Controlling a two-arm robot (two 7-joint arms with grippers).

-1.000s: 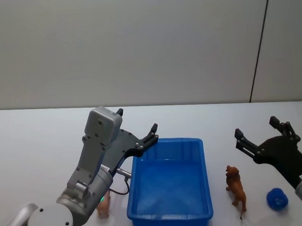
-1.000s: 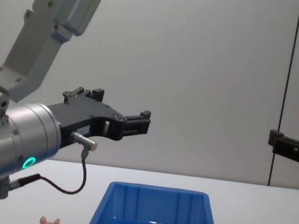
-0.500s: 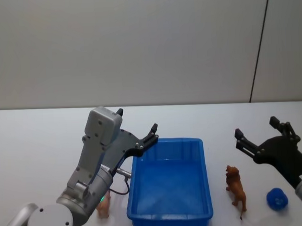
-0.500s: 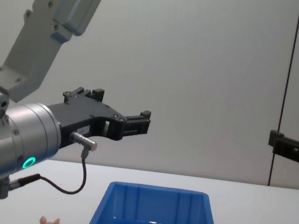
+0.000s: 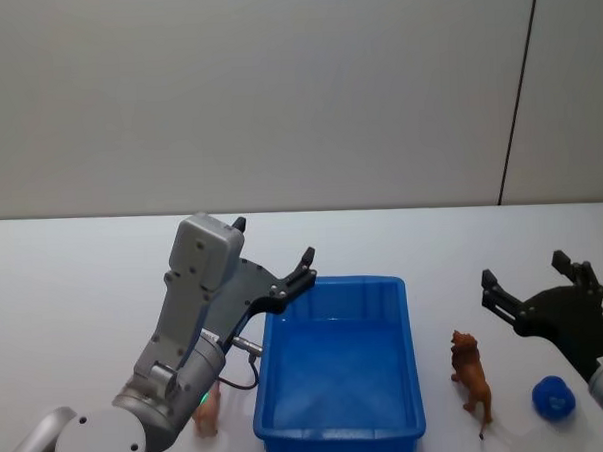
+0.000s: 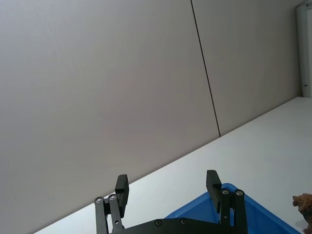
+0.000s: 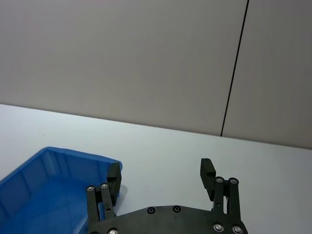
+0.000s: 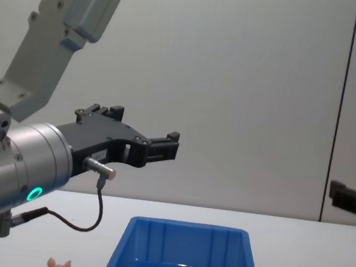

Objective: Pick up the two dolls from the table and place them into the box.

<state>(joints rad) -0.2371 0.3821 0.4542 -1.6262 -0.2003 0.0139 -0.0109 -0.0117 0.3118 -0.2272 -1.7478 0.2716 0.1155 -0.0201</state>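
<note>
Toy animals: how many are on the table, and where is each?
2. The pig stands left of the bin, partly hidden by the left arm; the brown toy stands right of it.

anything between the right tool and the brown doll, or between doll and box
Nothing visible. The open right tool hovers up and right of the brown doll; bare table separates doll and box. A small blue object lies farther right. The left tool hovers by the box's left rim.

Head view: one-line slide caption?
Left pincer and right pincer open, raised; brown doll right of empty box, pink doll left, both on table.
</note>
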